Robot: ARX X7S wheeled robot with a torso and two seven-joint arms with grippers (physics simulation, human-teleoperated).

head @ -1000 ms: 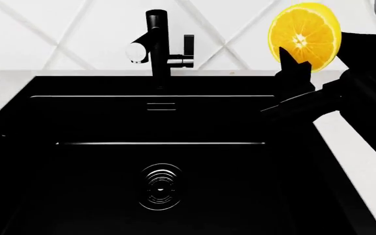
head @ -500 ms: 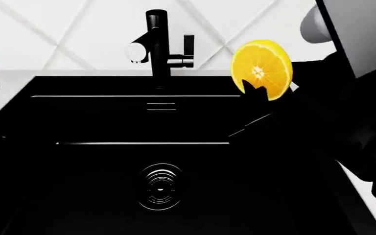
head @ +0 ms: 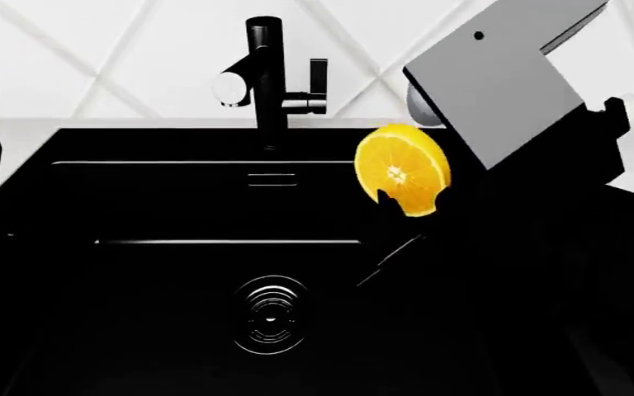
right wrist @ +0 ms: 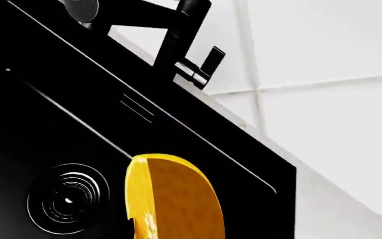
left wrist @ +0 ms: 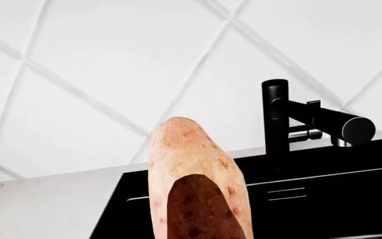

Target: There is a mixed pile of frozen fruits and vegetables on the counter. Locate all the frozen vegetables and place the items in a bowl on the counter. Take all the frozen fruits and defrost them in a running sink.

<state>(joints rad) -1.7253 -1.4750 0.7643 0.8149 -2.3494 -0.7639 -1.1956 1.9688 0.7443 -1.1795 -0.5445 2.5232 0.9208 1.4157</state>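
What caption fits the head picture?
Right gripper holds the citrus over the black sink, near the tap.

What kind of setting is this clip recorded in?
Likely a kitchen, in simulation: a black sink with a black tap, a white counter, and a diagonally tiled white wall behind.

Halved citrus (head: 403,169) above black sink (head: 163,272)

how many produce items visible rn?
2. Halved citrus held by the right gripper over the sink; sweet potato in the left gripper, at the sink's left edge. Others may be out of view.
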